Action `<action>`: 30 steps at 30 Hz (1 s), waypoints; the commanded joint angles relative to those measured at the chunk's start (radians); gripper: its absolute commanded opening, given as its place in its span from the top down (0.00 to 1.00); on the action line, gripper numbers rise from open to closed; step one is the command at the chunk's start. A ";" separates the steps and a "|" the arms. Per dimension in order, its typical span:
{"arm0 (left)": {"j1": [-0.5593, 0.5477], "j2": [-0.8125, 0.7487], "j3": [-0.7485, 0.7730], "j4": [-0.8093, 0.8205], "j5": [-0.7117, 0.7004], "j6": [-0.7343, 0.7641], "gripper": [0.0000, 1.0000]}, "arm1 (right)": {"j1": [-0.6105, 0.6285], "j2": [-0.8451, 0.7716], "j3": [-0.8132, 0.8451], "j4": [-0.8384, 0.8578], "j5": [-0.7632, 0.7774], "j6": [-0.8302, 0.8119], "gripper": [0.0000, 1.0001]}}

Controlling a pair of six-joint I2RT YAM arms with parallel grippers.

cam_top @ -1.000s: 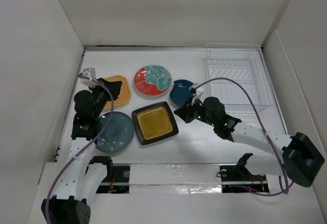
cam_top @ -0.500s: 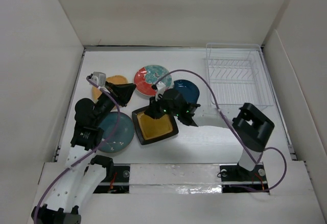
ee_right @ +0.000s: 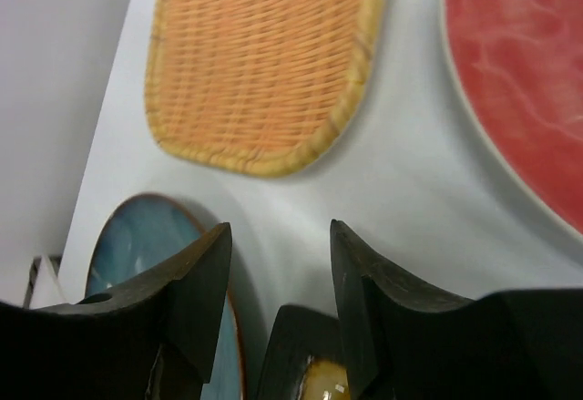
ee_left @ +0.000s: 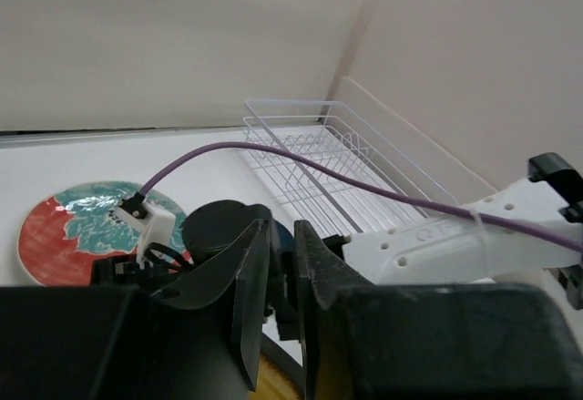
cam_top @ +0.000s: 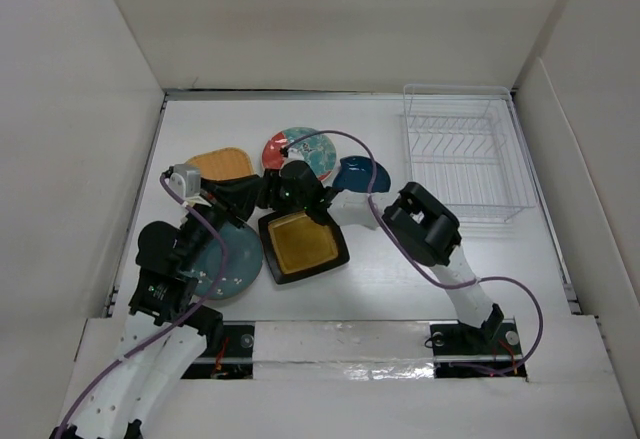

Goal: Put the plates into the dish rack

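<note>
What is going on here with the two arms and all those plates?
Both arms reach over a cluster of plates on the table. The right gripper is open, above the gap between the woven orange plate, the red flowered plate and the black square plate. The left gripper sits well above it, nearly closed and empty. The dish rack at the right holds no plates, so loading has not begun.

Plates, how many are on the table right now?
5. The woven orange plate lies far left, the red flowered plate beside it, the blue plate nearest the dish rack, the black square plate in front, the speckled teal plate front left.
</note>
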 commanded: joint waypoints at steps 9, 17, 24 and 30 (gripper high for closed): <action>-0.066 -0.038 0.028 0.017 -0.030 0.025 0.84 | -0.001 0.150 0.185 0.013 0.175 0.240 0.42; -0.086 -0.056 0.030 0.005 -0.055 0.031 0.84 | 0.008 0.227 0.242 0.002 0.213 0.345 0.48; -0.086 -0.063 0.030 -0.003 -0.061 0.033 0.83 | 0.008 0.287 0.314 0.020 0.170 0.388 0.53; -0.086 -0.069 0.028 0.000 -0.058 0.030 0.83 | 0.017 0.301 0.331 0.029 0.150 0.406 0.66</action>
